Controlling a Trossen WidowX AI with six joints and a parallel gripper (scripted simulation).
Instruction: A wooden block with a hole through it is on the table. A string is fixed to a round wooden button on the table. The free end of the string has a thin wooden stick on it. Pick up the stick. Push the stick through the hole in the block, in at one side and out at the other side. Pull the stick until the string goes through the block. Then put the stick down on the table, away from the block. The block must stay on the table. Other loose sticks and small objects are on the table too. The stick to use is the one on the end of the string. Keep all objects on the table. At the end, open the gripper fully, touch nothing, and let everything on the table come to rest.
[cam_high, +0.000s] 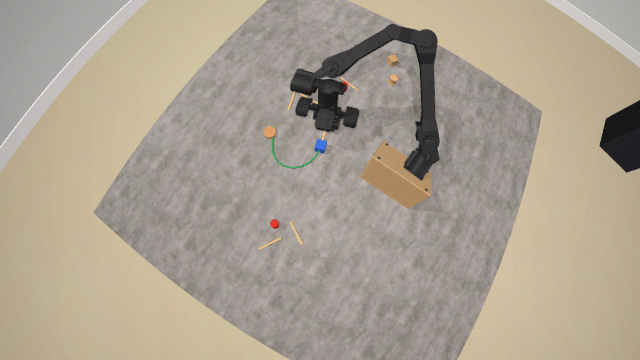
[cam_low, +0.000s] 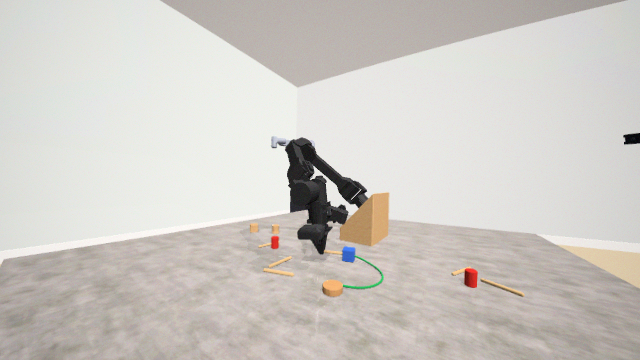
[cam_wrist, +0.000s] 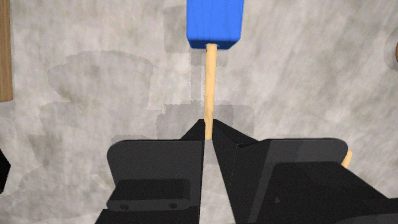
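The blue block (cam_high: 320, 146) (cam_low: 348, 254) (cam_wrist: 215, 22) stands at table level, with the thin wooden stick (cam_high: 324, 135) (cam_low: 333, 253) (cam_wrist: 211, 80) coming out of its side facing the gripper. My gripper (cam_low: 321, 250) (cam_wrist: 207, 123) is low over the table, shut on the free end of this stick. The fingertips are hidden from above. The green string (cam_high: 293, 167) (cam_low: 382, 277) curves from the block's opposite side to the round wooden button (cam_high: 270, 132) (cam_low: 332, 288). No stick shows on that opposite side. The hole's inside is hidden.
A large wooden box (cam_high: 392, 182) (cam_low: 380, 220) stands beside the arm. Loose sticks lie near a red cylinder (cam_high: 274, 223) (cam_low: 471, 278) and around the arm, by another red cylinder (cam_high: 344, 86) (cam_low: 275, 242). A small wooden cube (cam_high: 393, 60) and wooden cylinder (cam_high: 393, 80) are farther back.
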